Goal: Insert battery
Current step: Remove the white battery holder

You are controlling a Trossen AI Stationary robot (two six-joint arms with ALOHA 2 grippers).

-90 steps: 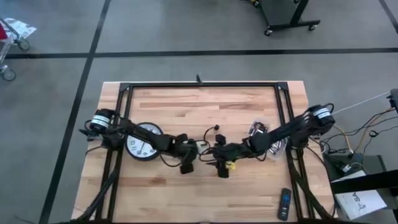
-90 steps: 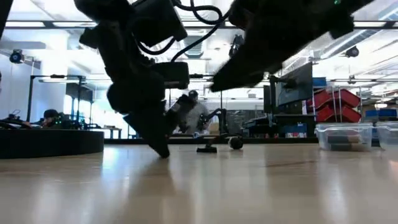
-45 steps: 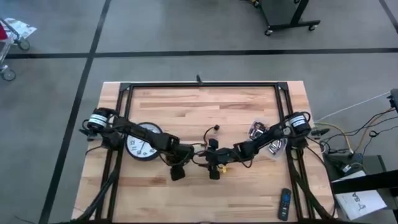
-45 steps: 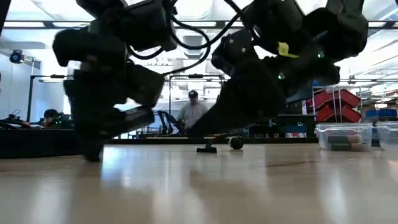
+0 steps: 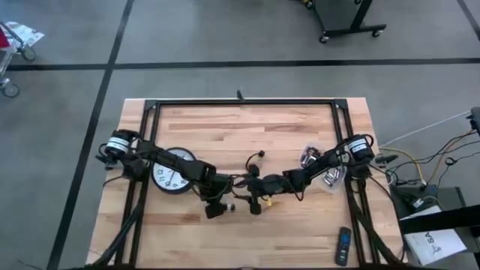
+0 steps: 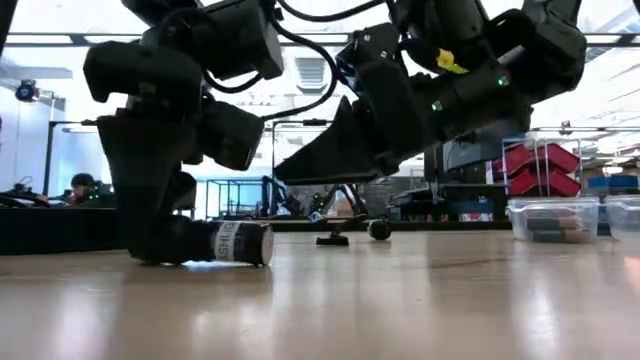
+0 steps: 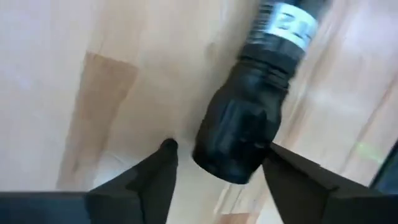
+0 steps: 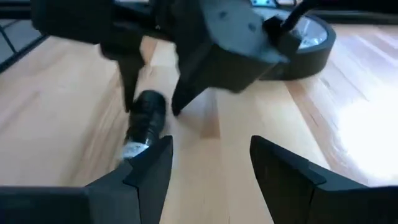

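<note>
The flashlight (image 6: 215, 243) lies flat on the counter (image 5: 300, 225), its long axis running toward the right claw (image 5: 253, 208). The left claw (image 5: 214, 211) straddles its dark end, fingers spread. The right claw hovers near, released

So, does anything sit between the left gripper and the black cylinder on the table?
Nothing visible does. The left gripper is open with a finger on each side of the black cylinder, which lies on the table. The right gripper hangs open nearby.
</note>
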